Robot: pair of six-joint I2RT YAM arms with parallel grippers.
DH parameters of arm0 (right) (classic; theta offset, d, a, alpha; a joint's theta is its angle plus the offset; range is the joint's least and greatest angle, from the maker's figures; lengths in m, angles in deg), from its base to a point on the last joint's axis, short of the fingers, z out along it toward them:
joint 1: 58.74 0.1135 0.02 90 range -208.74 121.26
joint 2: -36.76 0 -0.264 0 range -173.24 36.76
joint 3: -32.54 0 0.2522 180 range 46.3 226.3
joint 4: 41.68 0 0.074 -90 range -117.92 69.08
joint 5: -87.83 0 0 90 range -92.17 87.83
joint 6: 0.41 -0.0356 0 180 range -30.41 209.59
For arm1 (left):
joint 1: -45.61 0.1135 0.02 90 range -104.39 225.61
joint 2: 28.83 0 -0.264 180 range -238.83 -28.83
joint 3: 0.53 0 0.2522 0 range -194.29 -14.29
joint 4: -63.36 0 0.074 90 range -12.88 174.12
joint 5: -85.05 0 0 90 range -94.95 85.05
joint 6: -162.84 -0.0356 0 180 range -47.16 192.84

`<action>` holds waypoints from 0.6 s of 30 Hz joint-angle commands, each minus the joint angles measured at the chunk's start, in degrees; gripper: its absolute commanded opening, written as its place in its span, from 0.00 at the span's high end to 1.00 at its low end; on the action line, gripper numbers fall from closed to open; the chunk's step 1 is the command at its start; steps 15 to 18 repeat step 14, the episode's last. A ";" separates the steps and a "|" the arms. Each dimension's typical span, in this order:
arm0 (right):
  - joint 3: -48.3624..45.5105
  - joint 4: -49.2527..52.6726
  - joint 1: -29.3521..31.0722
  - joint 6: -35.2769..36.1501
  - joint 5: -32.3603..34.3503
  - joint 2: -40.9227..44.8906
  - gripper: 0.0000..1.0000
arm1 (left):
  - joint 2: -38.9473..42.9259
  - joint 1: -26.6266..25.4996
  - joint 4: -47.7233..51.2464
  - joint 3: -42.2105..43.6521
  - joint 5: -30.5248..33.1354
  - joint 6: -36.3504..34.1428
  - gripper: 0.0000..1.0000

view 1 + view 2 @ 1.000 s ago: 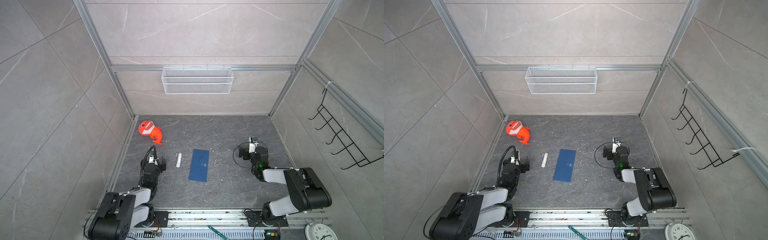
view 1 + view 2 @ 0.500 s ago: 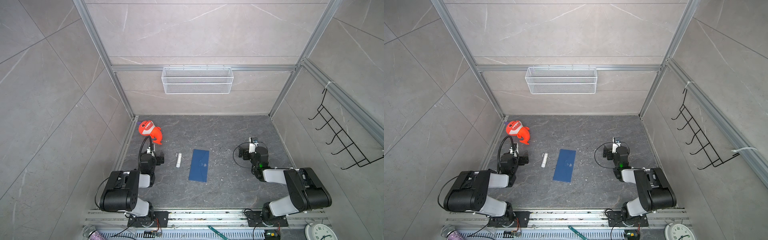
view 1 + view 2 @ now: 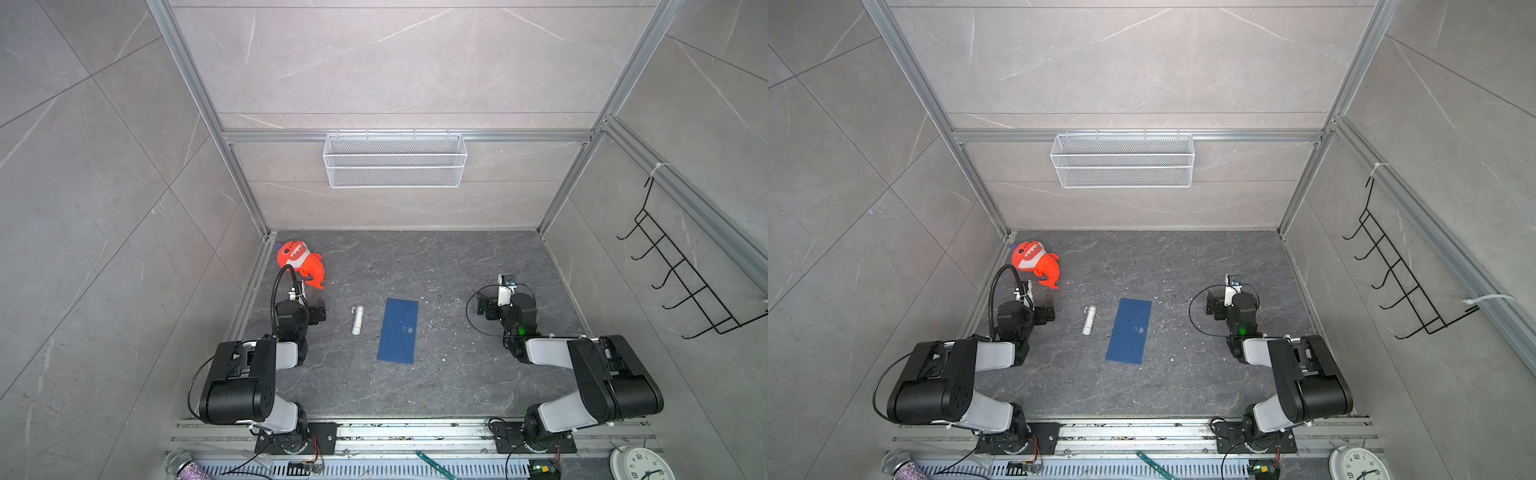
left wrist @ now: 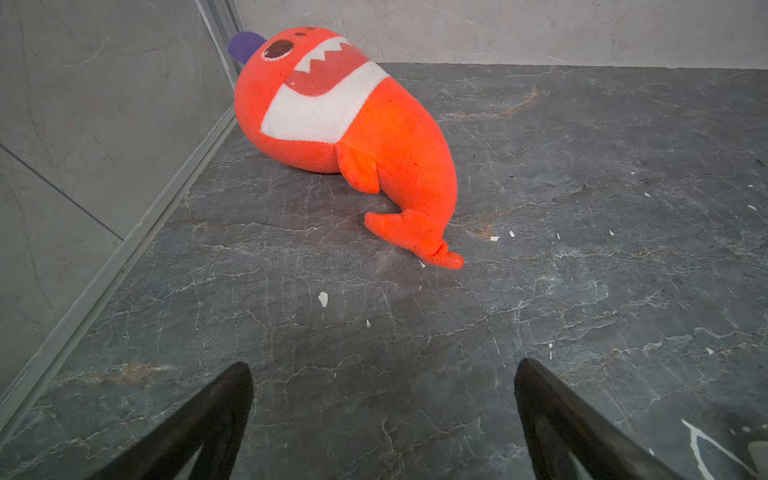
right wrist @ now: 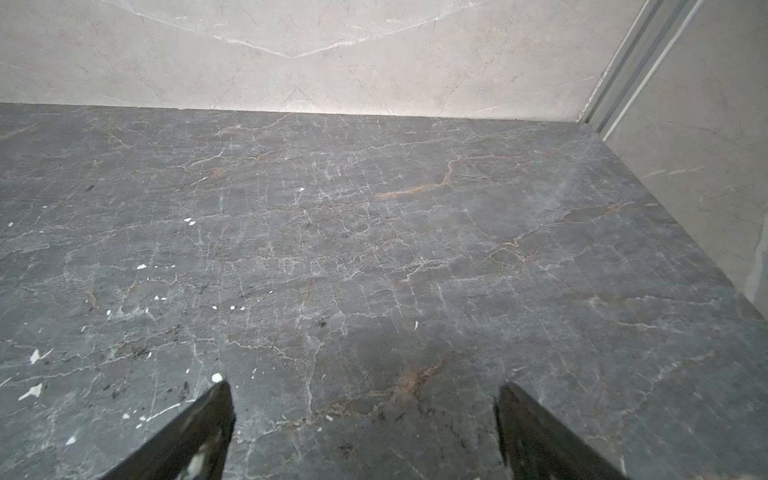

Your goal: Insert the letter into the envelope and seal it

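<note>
On the table [image 3: 436, 386] the envelope [image 3: 398, 330] lies closed — left gripper [image 4: 382, 363] and right gripper [image 5: 363, 385] rest aside, spread empty, work seemingly done.

The left arm [image 3: 245, 374] has folded back into a tucked pose, its elbow raised.

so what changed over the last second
The left arm's elbow rose from down by the rail into a fold; the left end effector barely shifted, open and empty. Nothing taken or let go. The right end effector, envelope, glue stick and orange plush stayed put.
</note>
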 commanded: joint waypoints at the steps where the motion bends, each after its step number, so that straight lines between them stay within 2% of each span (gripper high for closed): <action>1: -0.49 -1.27 -0.22 0.69 -0.43 -0.40 0.01 | -0.18 0.21 -0.94 -0.73 0.72 1.13 0.00; 18: -0.49 -1.44 -0.30 0.78 -1.13 -0.62 0.01 | -0.18 0.22 -0.92 -0.82 0.50 1.11 0.00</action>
